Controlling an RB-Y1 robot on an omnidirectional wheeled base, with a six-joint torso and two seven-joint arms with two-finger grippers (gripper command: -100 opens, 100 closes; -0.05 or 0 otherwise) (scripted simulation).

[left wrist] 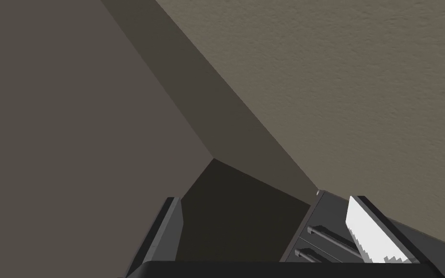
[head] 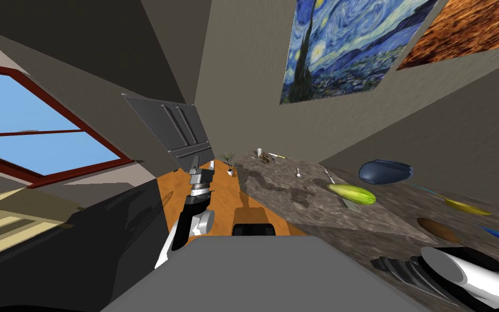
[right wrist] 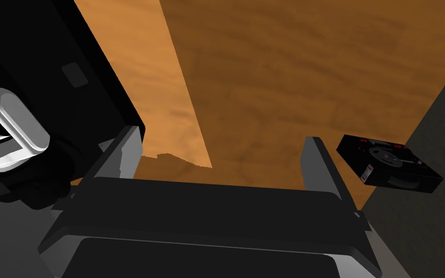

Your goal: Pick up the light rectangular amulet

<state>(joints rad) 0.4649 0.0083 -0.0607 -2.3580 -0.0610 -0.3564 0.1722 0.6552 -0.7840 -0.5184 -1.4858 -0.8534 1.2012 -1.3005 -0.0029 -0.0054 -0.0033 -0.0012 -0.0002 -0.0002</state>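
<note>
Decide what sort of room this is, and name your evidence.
Probably a kitchen: a tall dark grey double-door refrigerator stands at the far wall, and a mottled grey-brown counter carries a yellow-green oblong vegetable.

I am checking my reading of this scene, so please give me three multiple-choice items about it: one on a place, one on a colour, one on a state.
1. Where does the yellow-green vegetable lie?
A on the floor
B on the counter
C on the fridge

2. What colour is the window frame?
A red
B white
C blue

3. How is the right gripper?
A shut on a spoon
B shut and empty
C open

Key:
1 B, it rests on the mottled top.
2 A, its bars are red.
3 C, its fingers stand apart with nothing between them.
</note>
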